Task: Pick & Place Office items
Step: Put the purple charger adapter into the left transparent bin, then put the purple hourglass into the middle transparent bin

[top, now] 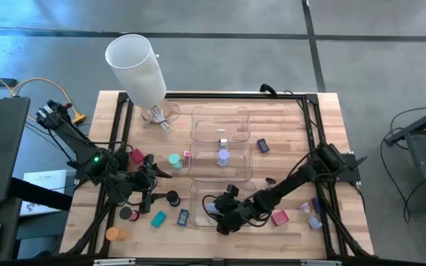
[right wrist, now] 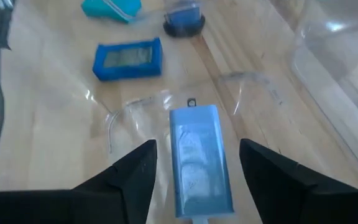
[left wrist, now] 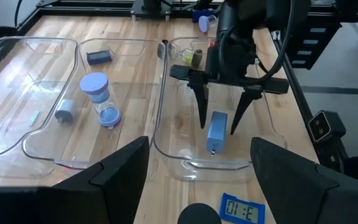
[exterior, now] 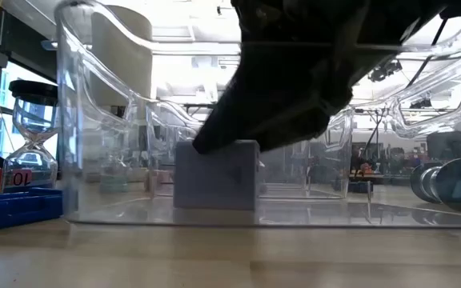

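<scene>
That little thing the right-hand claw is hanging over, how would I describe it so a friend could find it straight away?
Start at the clear plastic tray nearest the table's front edge. Inside it, directly below the right gripper, whose open fingers straddle it, lies a light blue rectangular block, resting flat on the tray floor. It is the only item in that tray; the blue hourglass stands in the neighbouring tray.

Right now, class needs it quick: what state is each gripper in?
Left gripper: open, holding nothing, waiting beside the clear tray.
Right gripper: open, fingers either side of the light-blue block, not gripping it.

Clear plastic trays [top: 220, 117] mid-table; big white cylinder lamp shade [top: 137, 70] at far edge, wooden table [top: 287, 133]
</scene>
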Controlling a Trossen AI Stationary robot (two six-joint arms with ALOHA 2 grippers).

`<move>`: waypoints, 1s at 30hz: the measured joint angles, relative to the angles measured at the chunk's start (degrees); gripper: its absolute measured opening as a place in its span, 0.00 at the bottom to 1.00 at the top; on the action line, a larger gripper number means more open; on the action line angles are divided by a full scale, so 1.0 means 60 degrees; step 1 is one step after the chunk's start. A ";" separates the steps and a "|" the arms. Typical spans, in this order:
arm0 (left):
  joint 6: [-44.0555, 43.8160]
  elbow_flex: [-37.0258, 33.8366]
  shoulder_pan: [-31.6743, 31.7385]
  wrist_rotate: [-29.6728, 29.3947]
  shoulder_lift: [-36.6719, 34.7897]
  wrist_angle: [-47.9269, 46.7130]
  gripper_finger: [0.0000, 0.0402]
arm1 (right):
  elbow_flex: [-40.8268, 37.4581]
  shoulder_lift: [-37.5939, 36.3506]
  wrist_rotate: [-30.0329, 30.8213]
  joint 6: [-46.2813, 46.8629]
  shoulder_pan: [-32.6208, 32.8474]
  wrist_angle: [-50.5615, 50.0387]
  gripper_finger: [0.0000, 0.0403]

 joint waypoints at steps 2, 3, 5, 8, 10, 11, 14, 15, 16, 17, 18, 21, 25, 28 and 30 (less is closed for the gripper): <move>0.0000 0.0000 0.0000 0.0000 0.0000 0.0007 0.68 | 0.0000 -0.0015 0.0090 -0.0133 0.0045 0.0131 0.52; 0.0000 0.0000 0.0000 0.0000 0.0000 0.0004 0.68 | 0.0000 -0.0027 0.0100 -0.0271 0.0056 0.0181 0.50; 0.0001 0.0000 0.0000 0.0000 0.0000 0.0007 0.68 | 0.0000 -0.0103 0.0119 -0.0359 0.0096 0.0145 0.47; 0.0000 0.0000 0.0000 0.0004 0.0000 0.0007 0.68 | 0.0000 -0.0256 0.0085 -0.0537 0.0102 0.0124 0.43; 0.0004 0.0000 0.0000 0.0018 0.0000 0.0007 0.68 | 0.0000 -0.0397 0.0082 -0.0633 0.0137 0.0015 0.42; 0.0003 0.0000 0.0000 0.0029 0.0000 0.0007 0.68 | 0.0000 -0.0488 0.0086 -0.0775 0.0147 -0.0017 0.42; 0.0000 0.0000 0.0000 0.0025 0.0000 0.0007 0.68 | 0.0000 -0.0846 0.0092 -0.1197 0.0162 -0.0158 0.42; 0.0000 0.0000 0.0000 0.0025 0.0000 0.0007 0.68 | 0.0000 -0.0974 0.0092 -0.1289 0.0162 -0.0201 0.42; 0.0000 0.0000 0.0000 0.0025 0.0000 0.0007 0.68 | 0.0000 -0.1125 0.0084 -0.1382 0.0163 -0.0300 0.42; 0.0000 0.0000 0.0000 0.0025 0.0000 0.0007 0.68 | 0.0000 -0.1301 0.0075 -0.1461 0.0184 -0.0404 0.42; 0.0003 0.0000 0.0000 0.0025 0.0000 0.0011 0.68 | 0.0000 -0.1481 0.0076 -0.1524 0.0207 -0.0458 0.42; 0.0002 0.0000 0.0000 0.0023 0.0000 0.0018 0.68 | 0.0003 -0.1911 0.0078 -0.1623 0.0272 -0.0656 0.42; 0.0002 0.0000 0.0000 0.0022 0.0000 0.0018 0.68 | 0.0004 -0.2510 -0.0219 -0.1471 0.0445 -0.1079 0.42; -0.0275 0.0000 0.0000 0.0018 0.0013 0.0018 0.68 | 0.0002 -0.2975 -0.0901 -0.1051 0.0591 -0.1575 0.42; -0.0648 0.0000 0.0012 0.0018 0.0025 0.0008 0.68 | 0.0014 -0.3232 -0.1901 -0.0553 0.0607 -0.2063 0.41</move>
